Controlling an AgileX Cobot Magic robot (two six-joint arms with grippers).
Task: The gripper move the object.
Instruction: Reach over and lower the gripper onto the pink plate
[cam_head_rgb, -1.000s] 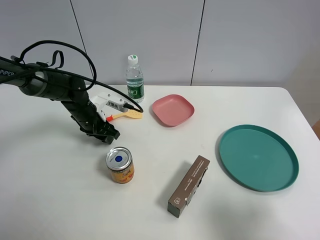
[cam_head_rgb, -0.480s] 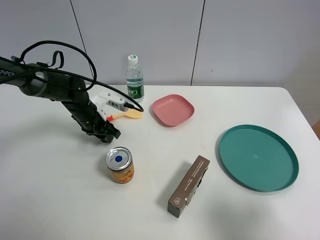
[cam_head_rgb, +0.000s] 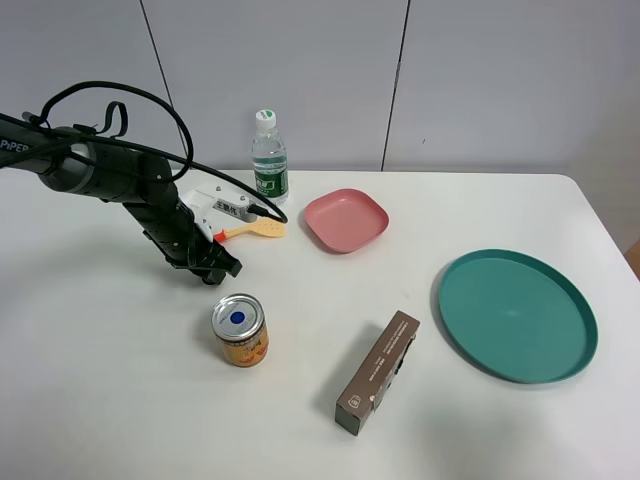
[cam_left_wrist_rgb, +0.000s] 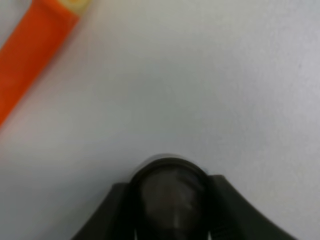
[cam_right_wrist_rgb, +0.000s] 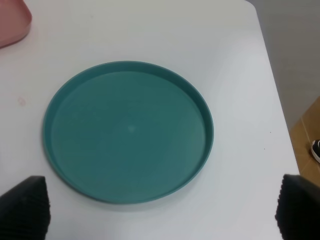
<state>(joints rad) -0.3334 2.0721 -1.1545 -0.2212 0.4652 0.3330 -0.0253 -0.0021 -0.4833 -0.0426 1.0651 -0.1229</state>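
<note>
My left gripper (cam_head_rgb: 217, 266) is the black jawed end of the black arm at the left of the table, low over the white surface just behind the orange-labelled can (cam_head_rgb: 240, 330). In the left wrist view the gripper (cam_left_wrist_rgb: 172, 212) is shut on the object (cam_left_wrist_rgb: 170, 185), a tiny dark grey-brown capsule-like cup with a rim, held between the jaws close above the table. In the exterior view the object is hidden by the jaws. My right gripper (cam_right_wrist_rgb: 160, 207) is open and empty in front of the teal plate (cam_right_wrist_rgb: 130, 130); it is outside the exterior view.
A water bottle (cam_head_rgb: 269, 160), a pink square plate (cam_head_rgb: 345, 220) and a spatula (cam_head_rgb: 255, 230) with an orange handle (cam_left_wrist_rgb: 35, 45) lie behind the left gripper. A brown box (cam_head_rgb: 378, 372) lies at the front middle and the teal plate (cam_head_rgb: 517, 315) at the right.
The left gripper has shifted very slightly and closed. Nothing else has moved.
</note>
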